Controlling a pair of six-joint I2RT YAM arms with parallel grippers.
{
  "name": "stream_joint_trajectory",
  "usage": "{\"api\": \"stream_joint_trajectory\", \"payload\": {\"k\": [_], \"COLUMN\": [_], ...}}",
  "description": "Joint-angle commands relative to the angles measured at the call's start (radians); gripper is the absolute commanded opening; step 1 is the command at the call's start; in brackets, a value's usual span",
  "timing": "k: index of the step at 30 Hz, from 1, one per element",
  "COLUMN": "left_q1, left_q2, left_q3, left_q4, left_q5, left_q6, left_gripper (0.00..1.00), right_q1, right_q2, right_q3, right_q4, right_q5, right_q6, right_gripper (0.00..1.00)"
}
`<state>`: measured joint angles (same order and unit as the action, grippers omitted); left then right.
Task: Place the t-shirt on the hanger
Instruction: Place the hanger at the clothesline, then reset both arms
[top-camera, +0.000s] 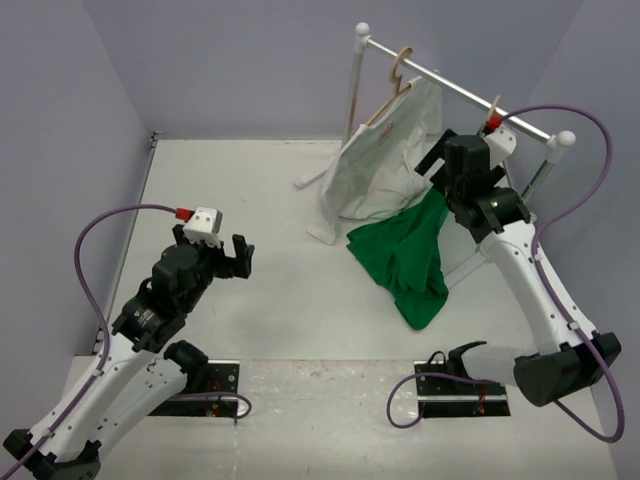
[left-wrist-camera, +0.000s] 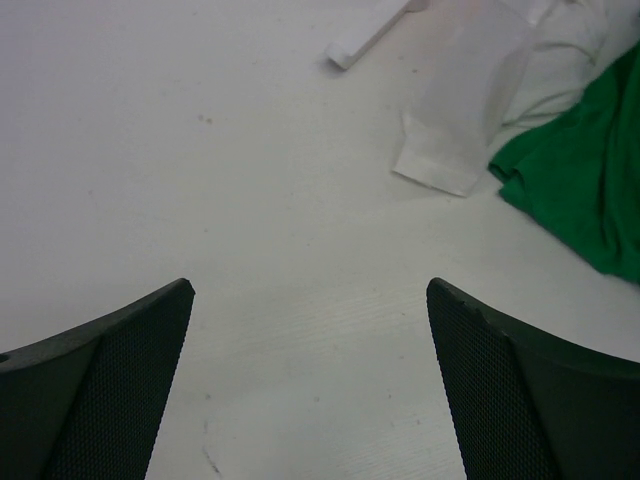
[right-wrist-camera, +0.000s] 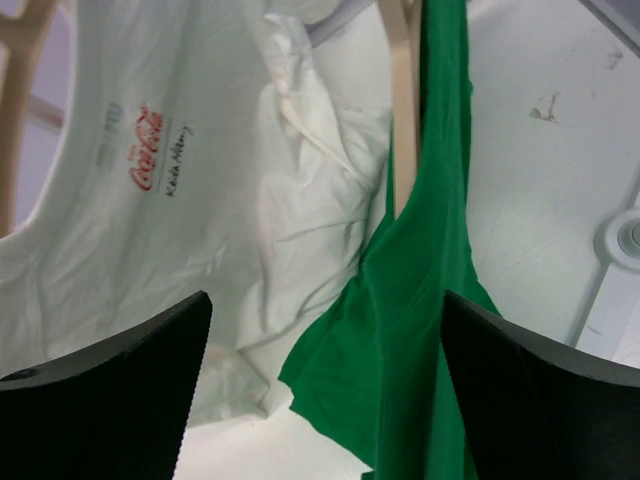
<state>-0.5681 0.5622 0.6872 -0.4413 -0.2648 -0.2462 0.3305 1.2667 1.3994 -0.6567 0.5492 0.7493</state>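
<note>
The green t-shirt (top-camera: 408, 255) hangs from beside the rack down onto the table, its lower part crumpled there. In the right wrist view the t-shirt (right-wrist-camera: 420, 330) drapes along a pale wooden arm of the hanger (right-wrist-camera: 403, 120). Only the hanger's hook (top-camera: 494, 106) shows from above, on the rail. My right gripper (top-camera: 437, 165) is open at the shirt's top; its jaws (right-wrist-camera: 325, 300) stand wide apart with the cloth hanging loose between them. My left gripper (top-camera: 225, 258) is open over bare table, far left of the shirt, and nothing lies between its fingers (left-wrist-camera: 310, 285).
A white garment (top-camera: 385, 160) with small red print (right-wrist-camera: 150, 160) hangs on another wooden hanger (top-camera: 398, 72) from the rack's rail (top-camera: 450, 85), its hem on the table (left-wrist-camera: 440, 165). The rack's round foot (right-wrist-camera: 625, 235) stands to the right. Purple walls close in the table.
</note>
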Motion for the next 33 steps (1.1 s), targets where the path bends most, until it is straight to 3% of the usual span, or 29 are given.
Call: {"api": "stream_joint_trajectory", "payload": {"k": [1,4,7,12,16,20,25,33], "left_q1": [0.087,0.169,0.177,0.177,0.177,0.177,0.177,0.177], "left_q2": [0.038,0.038,0.016,-0.052,-0.114,-0.156,-0.198,-0.193], "left_q3": [0.015,0.029,0.048,0.078,0.082,0.036,0.004,-0.008], "left_q4": [0.01,-0.005,-0.045,-0.087,-0.096,-0.091,-0.071,-0.056], "left_q5": [-0.177,-0.174,-0.209,-0.268,-0.368,-0.383,-0.29,-0.246], "left_q6": [-0.093,-0.142,-0.169,-0.135,-0.13,-0.112,-0.106,-0.095], "left_gripper": [1.0,1.0,1.0,1.0,1.0,1.0,1.0,1.0], "right_q1": [0.005,0.005,0.005,0.005,0.005,0.011,0.021,0.021], "right_q2": [-0.187,-0.395,-0.57,-0.809,-0.917,-0.979,-1.119,-1.179], "right_q3": [-0.012,-0.101,-0.184,-0.285,-0.308,-0.343,-0.38,-0.37], "right_q4": [0.041,0.02,-0.024,-0.162,-0.253,-0.309,-0.28,-0.284], "right_q5": [-0.021,-0.02,-0.128,-0.22,-0.165,-0.148,-0.264,-0.264], "right_q6": [-0.062,-0.141,-0.303,-0.402,-0.443,-0.475,-0.472,-0.501], "right_gripper": [0.98,0.99,0.99,0.99,0.99,0.99,0.99,0.99]}}
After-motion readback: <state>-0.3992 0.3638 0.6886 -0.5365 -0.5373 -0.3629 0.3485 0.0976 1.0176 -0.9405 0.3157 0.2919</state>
